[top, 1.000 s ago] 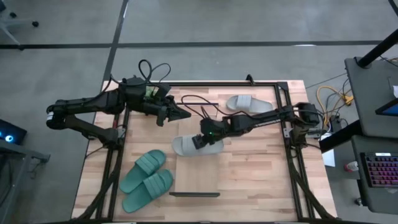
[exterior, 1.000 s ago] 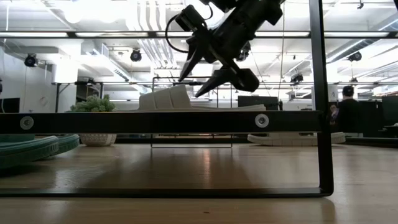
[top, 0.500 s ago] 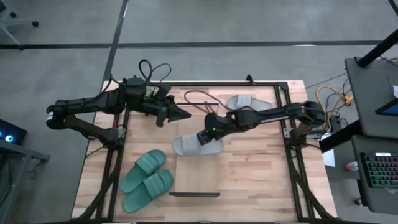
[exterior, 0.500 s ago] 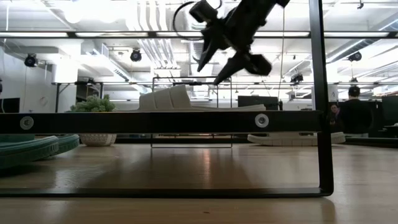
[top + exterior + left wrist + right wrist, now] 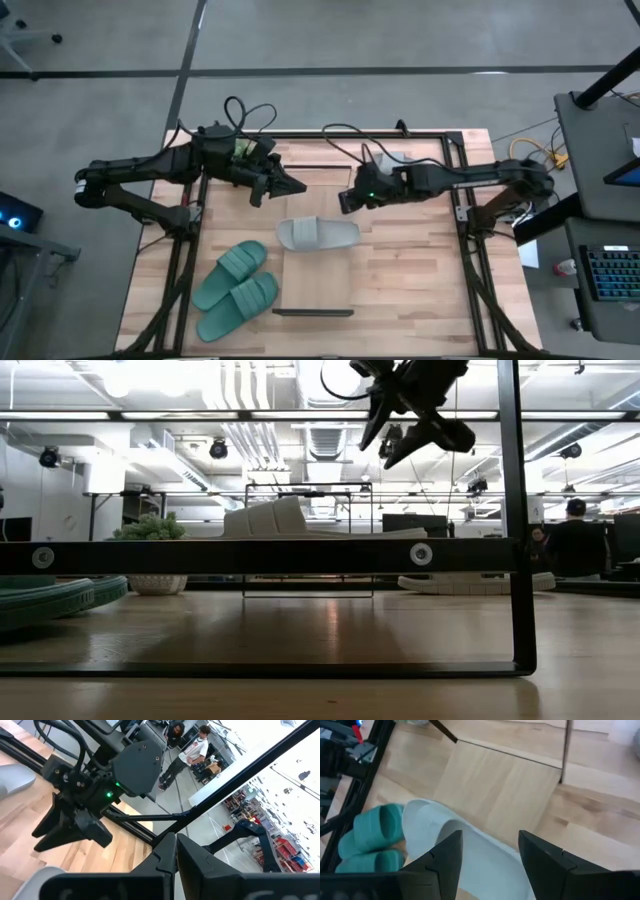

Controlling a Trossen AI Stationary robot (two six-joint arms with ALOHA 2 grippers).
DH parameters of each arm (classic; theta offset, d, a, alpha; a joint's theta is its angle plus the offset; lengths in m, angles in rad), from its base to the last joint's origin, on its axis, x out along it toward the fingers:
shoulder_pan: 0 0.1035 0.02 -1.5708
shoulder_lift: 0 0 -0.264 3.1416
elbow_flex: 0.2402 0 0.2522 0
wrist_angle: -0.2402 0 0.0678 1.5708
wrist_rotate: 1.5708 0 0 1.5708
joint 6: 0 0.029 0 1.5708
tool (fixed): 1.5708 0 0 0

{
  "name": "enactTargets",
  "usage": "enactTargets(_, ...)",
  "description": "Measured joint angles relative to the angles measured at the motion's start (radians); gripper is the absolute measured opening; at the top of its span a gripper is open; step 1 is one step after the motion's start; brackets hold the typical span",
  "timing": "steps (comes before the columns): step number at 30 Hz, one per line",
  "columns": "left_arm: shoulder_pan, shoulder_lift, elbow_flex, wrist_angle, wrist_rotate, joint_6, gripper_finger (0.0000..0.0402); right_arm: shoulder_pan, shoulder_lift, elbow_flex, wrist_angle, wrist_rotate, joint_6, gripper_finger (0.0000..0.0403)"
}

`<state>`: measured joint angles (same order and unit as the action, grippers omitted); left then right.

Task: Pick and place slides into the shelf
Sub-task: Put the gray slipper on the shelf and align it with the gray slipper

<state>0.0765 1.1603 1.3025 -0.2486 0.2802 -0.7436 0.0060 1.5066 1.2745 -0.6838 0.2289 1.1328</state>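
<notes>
**Op A:** Open-plan lab behind, ducts overhead, a person standing far off at the right. On my side, a pale wooden table (image 5: 420, 260). The shelf (image 5: 318, 285) sits mid-table, its plank running toward the near edge, with 1 grey slide (image 5: 317, 234) lying flat across its middle.

**Op B:** And the other 3?

**Op A:** The teal pair (image 5: 237, 289) lies side by side on the table, left of the shelf. The second grey slide (image 5: 398, 161) is at the far edge, mostly hidden under my right arm.

**Op B:** Grippers?

**Op A:** Right gripper (image 5: 347, 200) hangs above the table, between the 2 grey slides, fingers parted and holding nothing. Left gripper (image 5: 290, 185) is pinched shut, empty, parked near the far left.

**Op B:** How do I take the next one?

**Op A:** I judge these as light, soft foam, so they'll flex and may sag if pinched at the toe. I'd grab across the wide strap, 1 finger under it, 1 over. The foam looks grippy rather than slick, and nothing here is fragile.
</notes>
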Motion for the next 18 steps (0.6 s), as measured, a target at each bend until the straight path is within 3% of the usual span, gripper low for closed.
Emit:
enactTargets(6, 0.0, 0.0, 0.0, 0.0, 0.0, -0.002, 0.0, -0.026, -0.036, -0.044, 0.0, -0.007, -0.016, 0.0185)
enactTargets(18, 0.0, 0.003, 0.0, 0.002, 0.0, -0.002, 0.0, -0.162, -0.156, -0.206, 0.084, -0.131, -0.146, 0.0185)
